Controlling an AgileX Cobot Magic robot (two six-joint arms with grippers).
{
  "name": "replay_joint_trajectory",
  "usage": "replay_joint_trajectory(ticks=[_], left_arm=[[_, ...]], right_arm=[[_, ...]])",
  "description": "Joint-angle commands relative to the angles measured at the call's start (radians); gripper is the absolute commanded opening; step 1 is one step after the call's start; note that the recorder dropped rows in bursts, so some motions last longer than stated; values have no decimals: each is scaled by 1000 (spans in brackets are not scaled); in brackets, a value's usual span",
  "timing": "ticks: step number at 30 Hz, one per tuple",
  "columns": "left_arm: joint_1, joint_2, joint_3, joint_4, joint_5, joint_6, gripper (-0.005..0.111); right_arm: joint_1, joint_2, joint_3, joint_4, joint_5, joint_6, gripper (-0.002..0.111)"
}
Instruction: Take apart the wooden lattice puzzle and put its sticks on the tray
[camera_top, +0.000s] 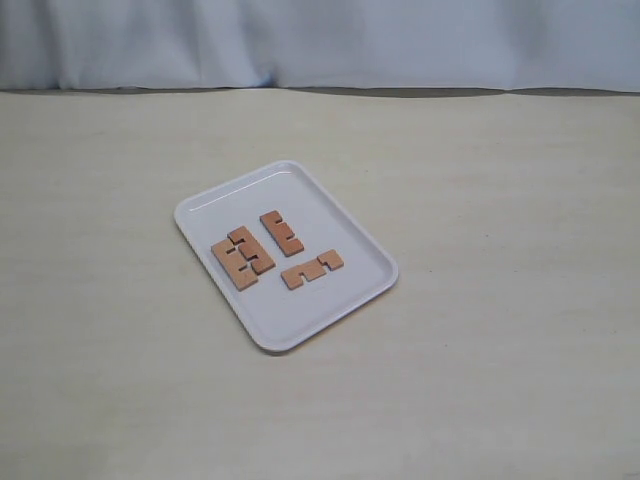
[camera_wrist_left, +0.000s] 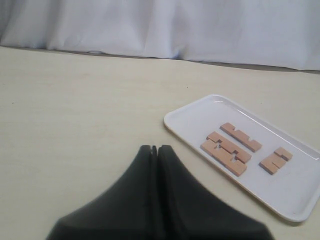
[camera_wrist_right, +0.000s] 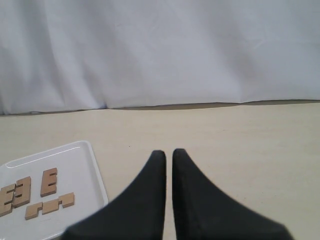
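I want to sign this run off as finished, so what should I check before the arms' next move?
1. Puzzle taken apart, no grid left: ok.
2. All wood inside the tray rim: ok.
3. Middle stick and right stick lie separate: ok.
4. Left pair of sticks fully parted: cannot tell, they lie edge to edge.
5. Left end effector shut, empty: ok.
6. Right end effector shut, empty: ok.

I read soft, even, bright light, barely any shadow on the surface (camera_top: 500, 380). Faint sheen on the tray (camera_top: 235, 183), far rim. In both wrist views the dark jaws are blurred.
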Motion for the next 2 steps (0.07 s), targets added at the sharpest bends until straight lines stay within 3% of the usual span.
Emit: replay_joint_trajectory(ticks=[1, 2], left_arm=[[-9, -1, 4, -2, -12, 0, 0], [-9, -1, 4, -2, -12, 0, 0]], right_arm=[[3, -5, 3, 1, 1, 3, 4], [3, -5, 3, 1, 1, 3, 4]])
